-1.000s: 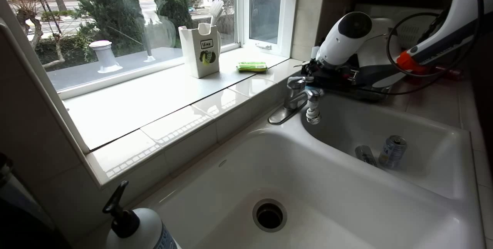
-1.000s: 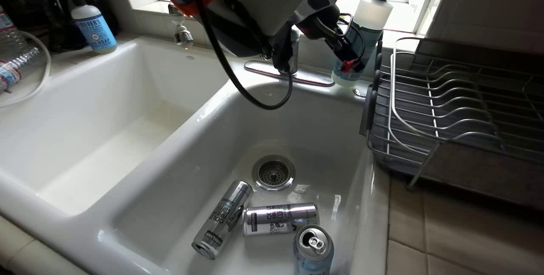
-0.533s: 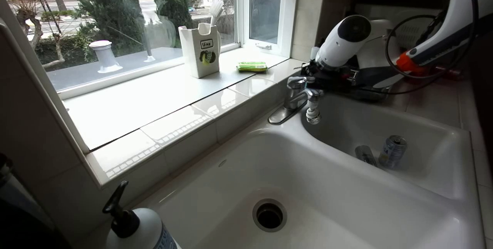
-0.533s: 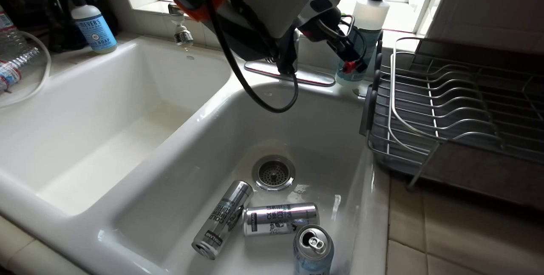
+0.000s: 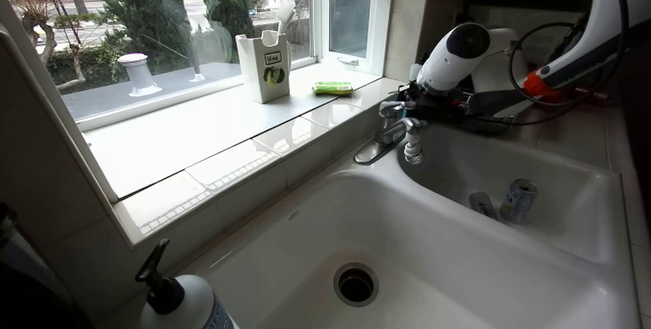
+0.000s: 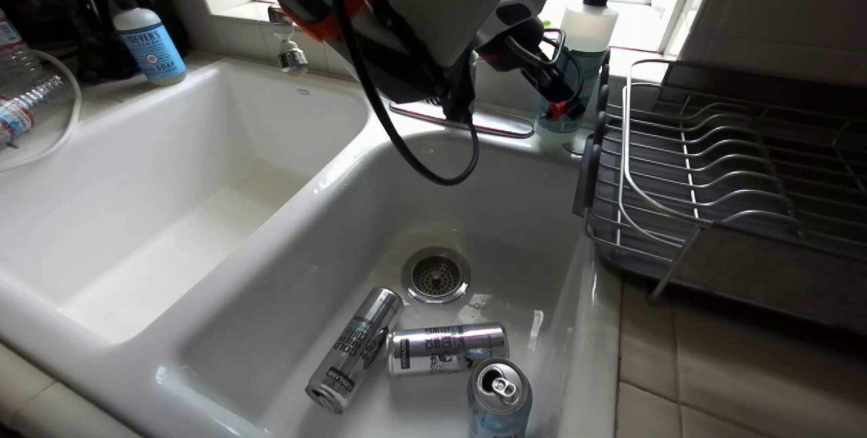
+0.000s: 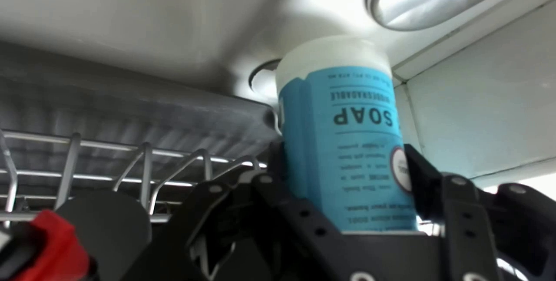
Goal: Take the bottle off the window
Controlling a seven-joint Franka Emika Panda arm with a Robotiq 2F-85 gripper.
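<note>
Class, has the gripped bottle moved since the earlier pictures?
Yes: in an exterior view, the top of the bottle moved left and down relative to the window frame.

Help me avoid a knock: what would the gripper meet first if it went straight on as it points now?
The soap bottle held in the gripper comes first. What lies straight beyond it is hidden in the wrist view; the dish rack may be next, though depth is unclear.

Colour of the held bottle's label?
The label is light blue with dark lettering, clearest in the wrist view.
</note>
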